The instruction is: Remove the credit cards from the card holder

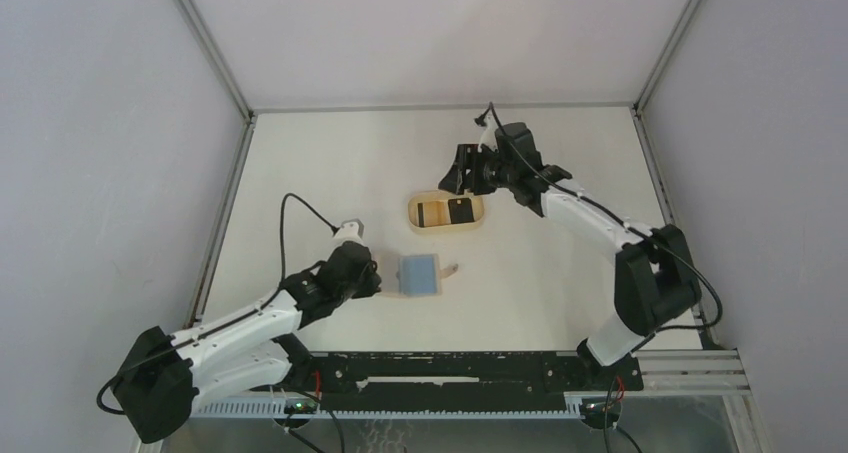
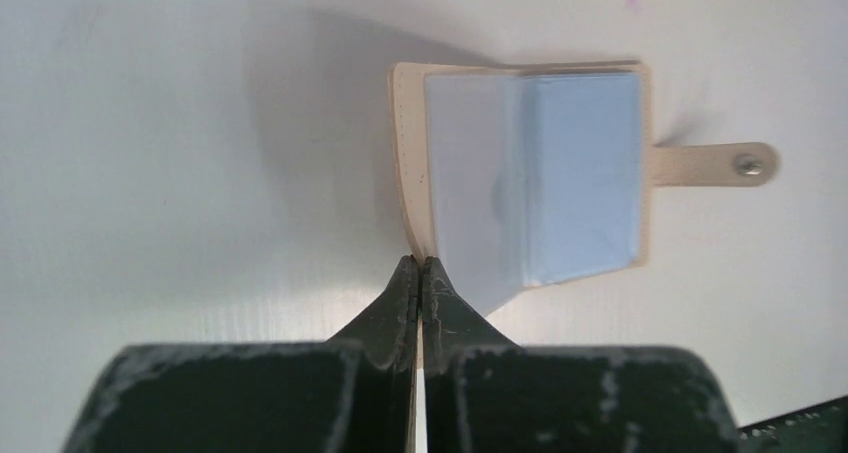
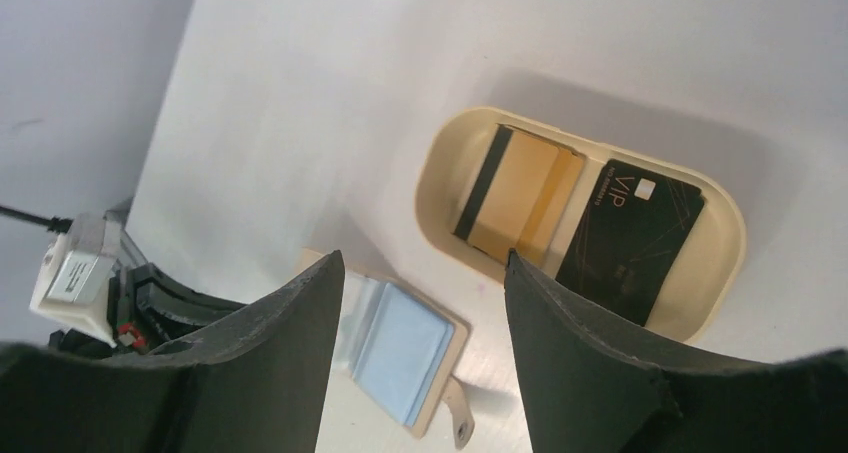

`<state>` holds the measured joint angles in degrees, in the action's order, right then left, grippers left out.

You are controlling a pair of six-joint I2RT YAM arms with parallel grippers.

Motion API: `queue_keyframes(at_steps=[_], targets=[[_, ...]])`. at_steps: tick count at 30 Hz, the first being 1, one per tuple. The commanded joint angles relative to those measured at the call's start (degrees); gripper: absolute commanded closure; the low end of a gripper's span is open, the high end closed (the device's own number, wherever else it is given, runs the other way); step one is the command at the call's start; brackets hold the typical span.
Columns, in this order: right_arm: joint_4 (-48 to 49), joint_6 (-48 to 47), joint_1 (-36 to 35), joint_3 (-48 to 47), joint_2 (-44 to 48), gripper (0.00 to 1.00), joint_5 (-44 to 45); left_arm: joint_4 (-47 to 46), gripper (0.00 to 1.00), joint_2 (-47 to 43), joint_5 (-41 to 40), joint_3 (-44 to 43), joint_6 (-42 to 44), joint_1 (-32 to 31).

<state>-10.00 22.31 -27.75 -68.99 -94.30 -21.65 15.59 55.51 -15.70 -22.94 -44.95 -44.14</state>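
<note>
White tabletop, boxed in by grey walls, carries everything. On the left, the left gripper has its jaws pressed fully together, the tips touching the near corner of the card holder. Whether they nip a sliver of its cover cannot be told.

The holder lies open with its left cover raised just beside that gripper, its bluish plastic sleeves facing up and apparently empty, its snap tab sticking out on the far side. It looks light and soft, likely to slide or fold if pushed, so the cover edge is the sensible place to pin it.

Further right, the oval tray holds both credit cards side by side: the tan card with its dark stripe and the black card. So the removal looks done. They appear thin, stiff and slick. Lying flat, they offer only an edge to grasp, and the tray wall stands in the way.

The right gripper hangs above the tray, jaws spread wide and holding nothing.
</note>
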Motion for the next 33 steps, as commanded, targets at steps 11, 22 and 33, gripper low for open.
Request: queue_keyframes(at_steps=[11,22,33], targets=[[11.9,3.6,-3.6,17.5,18.1,0.27,0.0,8.3,1.00,-3.0,1.8,-17.1,4.1,-0.2],[30.8,15.7,-1.3,23.1,24.5,0.28,-14.7,16.6,1.00,-2.4,6.3,-34.3,14.1,1.6],[61.8,35.3,-1.7,25.3,17.2,0.30,-24.3,15.4,1.00,-3.4,18.9,-40.7,16.9,6.7]])
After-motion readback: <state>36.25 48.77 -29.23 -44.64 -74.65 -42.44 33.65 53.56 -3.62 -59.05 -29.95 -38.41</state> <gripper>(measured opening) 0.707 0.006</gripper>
